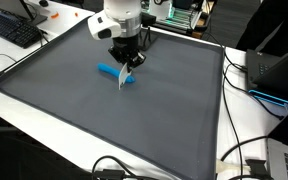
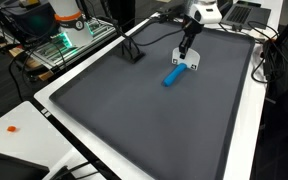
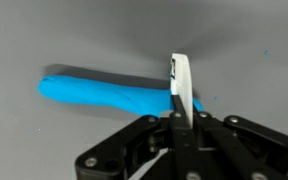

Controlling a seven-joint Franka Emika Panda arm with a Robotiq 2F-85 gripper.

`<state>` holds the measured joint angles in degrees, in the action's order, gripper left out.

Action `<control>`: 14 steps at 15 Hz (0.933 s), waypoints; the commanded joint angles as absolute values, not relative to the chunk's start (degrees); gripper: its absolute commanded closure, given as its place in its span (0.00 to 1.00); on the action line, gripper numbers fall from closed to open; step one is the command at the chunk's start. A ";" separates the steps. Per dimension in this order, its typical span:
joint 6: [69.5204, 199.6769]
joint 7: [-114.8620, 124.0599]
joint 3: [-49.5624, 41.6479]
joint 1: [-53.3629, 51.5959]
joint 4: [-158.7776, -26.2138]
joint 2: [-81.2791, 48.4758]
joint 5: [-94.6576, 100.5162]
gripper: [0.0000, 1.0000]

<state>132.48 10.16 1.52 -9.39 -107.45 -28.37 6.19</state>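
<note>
Over the blue bar (image 3: 104, 95), the end effector (image 3: 181, 113) — fingers together — pinches a thin white plate (image 3: 180, 75).

Even room light is falling on the grey mat (image 1: 84, 110) in both exterior views, leaving soft shadows. In the wrist view the tool (image 3: 180, 118) is showing dark and slightly blurred, the white plate (image 3: 180, 80) is glaring, and the blue cylinder (image 3: 104, 95) is casting a dim shadow.

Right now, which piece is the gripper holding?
The thin white piece, clamped in the gripper; the blue piece lies flat on the grey mat.
</note>
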 commanded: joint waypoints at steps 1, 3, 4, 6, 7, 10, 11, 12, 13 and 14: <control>130.15 6.96 3.74 -7.90 -106.52 -29.99 2.50 0.99; 129.56 6.26 4.05 -7.65 -106.10 -30.02 1.58 0.99; 129.20 5.97 4.15 -7.53 -105.87 -30.01 1.20 0.99; 128.52 5.67 4.26 -7.43 -105.55 -29.84 0.52 0.99; 128.18 5.52 4.39 -7.41 -105.45 -29.66 0.10 0.99; 127.47 5.32 4.71 -7.57 -105.19 -29.04 -0.94 0.99; 127.32 5.62 4.53 -7.76 -105.04 -28.83 -0.65 0.99; 127.14 5.83 4.29 -7.87 -104.72 -28.64 -0.17 0.99; 127.09 5.90 4.06 -7.81 -104.46 -28.34 0.09 0.99; 126.97 6.01 3.83 -7.77 -104.17 -28.12 0.33 0.99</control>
